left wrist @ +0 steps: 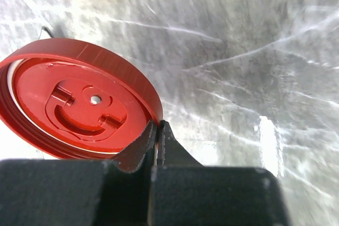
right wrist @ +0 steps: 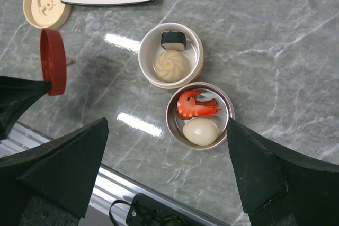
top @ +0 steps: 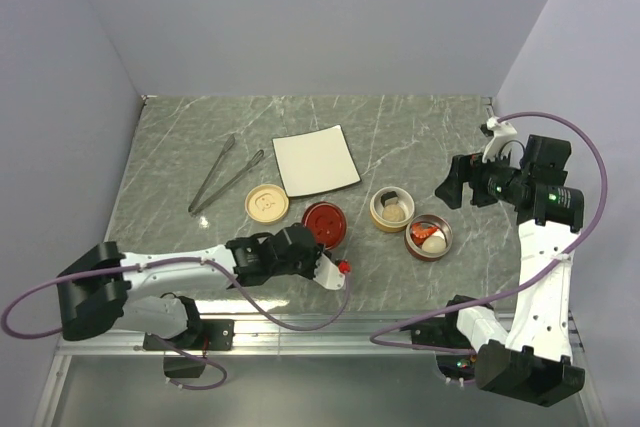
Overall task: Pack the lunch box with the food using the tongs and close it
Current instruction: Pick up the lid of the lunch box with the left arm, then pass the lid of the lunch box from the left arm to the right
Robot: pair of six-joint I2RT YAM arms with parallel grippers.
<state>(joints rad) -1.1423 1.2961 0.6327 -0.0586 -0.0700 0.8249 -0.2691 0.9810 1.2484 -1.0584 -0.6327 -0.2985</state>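
Tongs (top: 226,175) lie left of the plate (top: 316,159); shrimp (right wrist: 196,104) and egg (right wrist: 200,130) share a container (right wrist: 168,116) (further right).

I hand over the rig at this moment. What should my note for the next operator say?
Left tool: shut on the rim of the red lid, held on edge.
Right tool: open, holding nothing, above the bowls.
Food: sushi roll and beige ball in the beige bowl; shrimp and egg in the red bowl beside it.
Tongs lie on the table left of the white plate; the beige lid lies flat near it.
Done: food is packed.
Left: put on both lids.
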